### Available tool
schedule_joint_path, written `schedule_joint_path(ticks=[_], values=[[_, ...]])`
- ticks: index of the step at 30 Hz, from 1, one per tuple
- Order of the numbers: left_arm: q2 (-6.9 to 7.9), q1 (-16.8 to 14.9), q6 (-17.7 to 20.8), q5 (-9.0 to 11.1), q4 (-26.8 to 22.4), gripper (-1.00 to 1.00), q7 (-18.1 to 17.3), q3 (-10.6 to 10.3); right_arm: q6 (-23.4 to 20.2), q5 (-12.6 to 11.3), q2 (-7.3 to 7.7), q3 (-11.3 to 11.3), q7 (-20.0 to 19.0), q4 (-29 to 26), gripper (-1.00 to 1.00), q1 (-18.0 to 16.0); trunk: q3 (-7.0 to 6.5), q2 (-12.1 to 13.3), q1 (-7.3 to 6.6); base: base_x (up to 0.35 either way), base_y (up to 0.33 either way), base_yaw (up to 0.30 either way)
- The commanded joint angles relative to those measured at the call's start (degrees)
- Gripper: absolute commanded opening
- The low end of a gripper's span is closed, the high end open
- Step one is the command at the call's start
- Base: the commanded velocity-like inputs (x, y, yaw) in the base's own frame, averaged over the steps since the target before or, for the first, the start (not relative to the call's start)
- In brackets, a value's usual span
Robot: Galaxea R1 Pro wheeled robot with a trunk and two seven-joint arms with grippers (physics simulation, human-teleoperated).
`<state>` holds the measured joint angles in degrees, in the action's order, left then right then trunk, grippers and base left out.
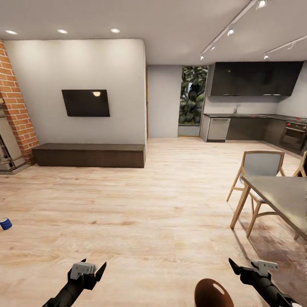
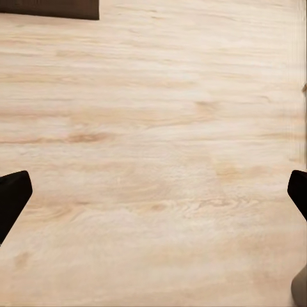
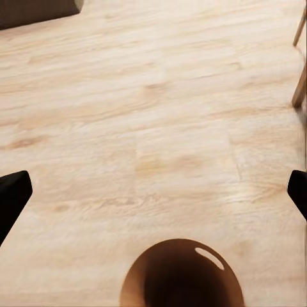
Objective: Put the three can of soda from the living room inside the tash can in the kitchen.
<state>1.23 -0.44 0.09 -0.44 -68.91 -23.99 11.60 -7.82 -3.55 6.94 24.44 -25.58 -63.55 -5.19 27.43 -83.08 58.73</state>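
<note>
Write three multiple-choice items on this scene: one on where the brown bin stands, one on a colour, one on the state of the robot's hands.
1. Where is the trash can?
A. on the wood floor near the right hand
B. on the dining table
C. under the wall TV

2. What colour is the small cylinder on the floor at the head view's left edge?
A. orange
B. blue
C. green

3. How are the hands?
A. both shut on cans
B. left hand shut, right open
C. both open and empty

Key: 1 A, the bin stands on planks close beside the right hand. 2 B, it is blue with a white band. 3 C, the fingers stand apart with bare floor between.
</note>
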Motion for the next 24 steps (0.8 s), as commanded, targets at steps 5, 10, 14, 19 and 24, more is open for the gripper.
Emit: schedule_joint_path(ticks=[5,10,14,19,24], values=[[0.00,0.0,0.0,0.0,0.0,1.00,0.0,0.0,0.0,0.0,0.00,0.0,0.0,0.0,1.00,0.0,-0.21,0.0,0.00,0.138,0.178,-0.245],[0.00,0.0,0.0,0.0,0.0,1.00,0.0,0.0,0.0,0.0,0.00,0.0,0.0,0.0,1.00,0.0,-0.43,0.0,0.00,0.139,0.177,-0.245],[0.00,0.0,0.0,0.0,0.0,1.00,0.0,0.0,0.1,0.0,0.00,0.0,0.0,0.0,1.00,0.0,-0.60,0.0,0.00,0.128,0.155,-0.242],[0.00,0.0,-0.1,0.0,0.0,1.00,0.0,0.0,0.1,0.0,0.00,0.0,0.0,0.0,1.00,0.0,-0.71,0.0,0.00,0.051,0.043,-0.143],[-0.06,0.0,0.0,0.0,0.0,1.00,0.0,-0.1,0.1,0.0,0.00,0.0,0.1,0.0,1.00,0.0,-0.73,0.0,0.00,0.015,-0.149,-0.032]])
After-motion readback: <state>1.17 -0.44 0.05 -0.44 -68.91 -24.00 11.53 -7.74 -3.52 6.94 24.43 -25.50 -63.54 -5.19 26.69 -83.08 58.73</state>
